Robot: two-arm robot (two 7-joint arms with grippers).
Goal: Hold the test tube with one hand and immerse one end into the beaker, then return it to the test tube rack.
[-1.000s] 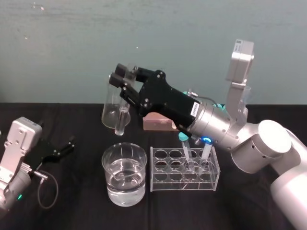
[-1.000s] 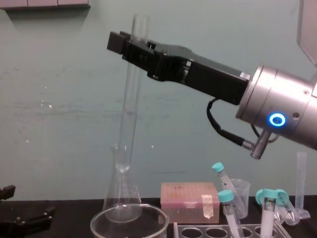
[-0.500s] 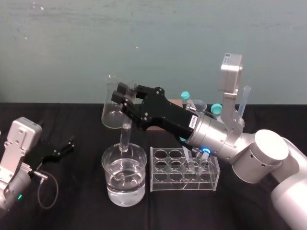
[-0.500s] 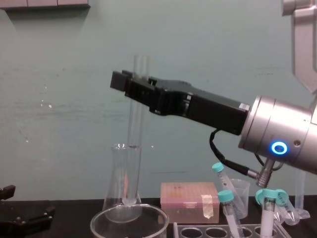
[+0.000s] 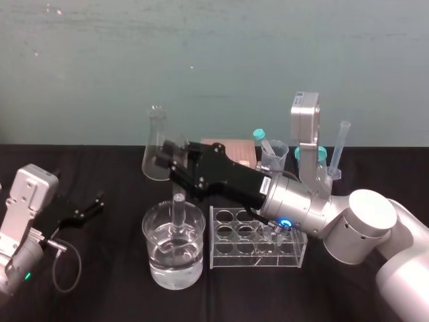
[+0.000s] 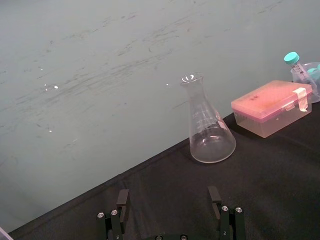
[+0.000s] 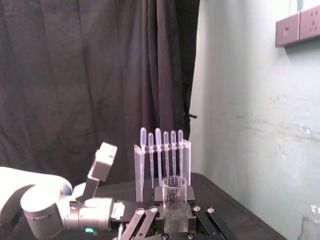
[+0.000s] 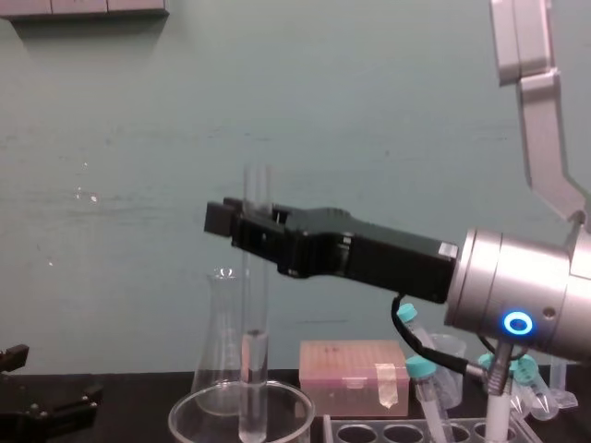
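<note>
- Writing: a small white label sits on the right gripper's black body, its print too small to read. The flask carries faint graduation marks, also unreadable. A strip of pale tape crosses the front of the pink box.
- Surface and room: a black cloth covers the table. Behind it stands a scuffed teal-green wall. The right wrist view shows a dark curtain, a stand of pipettes and a pale plate high on the wall.
- Test tube: long, thin, clear glass, open at the top, held upright. The right gripper's jaws are closed on its upper part, with the open end rising above them. Its lower end is below the rim, inside the beaker, and appears to reach the water.
- Beaker: wide, clear, part full of water, at 9 o'clock from the rack and just beside it.
- Rack: pale and translucent, with teal-capped tubes leaning in its right-hand holes.
- The flask is at 12 o'clock from the beaker, by the wall; the pink box is at 12 o'clock from the rack.
- A blue ring glows on the right arm's silver wrist.
- Left gripper: low over the cloth at 9 o'clock from the beaker, well apart from it, jaws wide and holding nothing.
</note>
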